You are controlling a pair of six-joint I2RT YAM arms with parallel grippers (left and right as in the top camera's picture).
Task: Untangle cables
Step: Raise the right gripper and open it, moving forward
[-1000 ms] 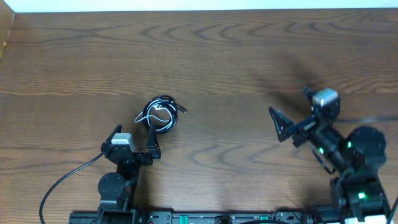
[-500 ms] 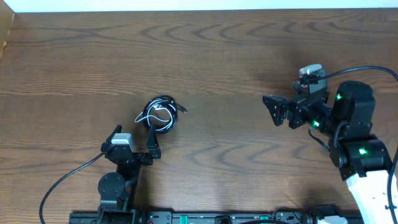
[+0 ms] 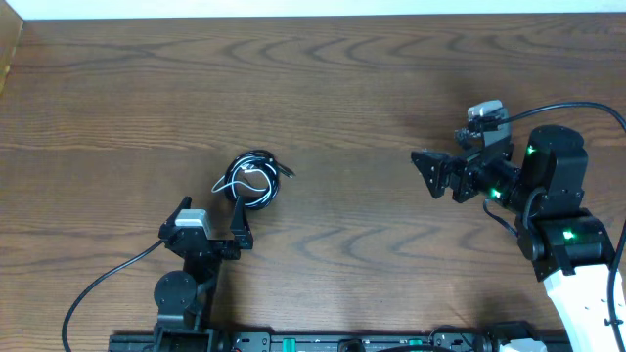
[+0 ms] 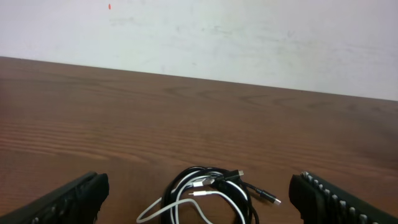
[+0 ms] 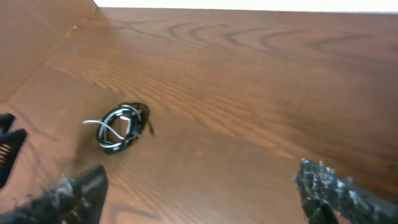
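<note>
Cables (image 3: 252, 181) stay tangled as our right gripper (image 3: 427, 173) lowers to face them, its jaws and our left gripper's (image 3: 210, 202) apart.

Left wrist view: the cables (image 4: 208, 183) run off the bottom edge, lower half of the coil unseen; both fingers (image 4: 71, 199) of the left gripper (image 4: 199, 180) are cropped there too. Right wrist view: the right gripper (image 5: 202, 169) shows smeared, cropped fingers (image 5: 339, 190), and the bundle is too small to tell plugs apart (cord count likewise unreadable overhead). Overhead: the right arm (image 3: 558, 196) is cut by the bottom edge; the left jaws are not touching the bundle.
</note>
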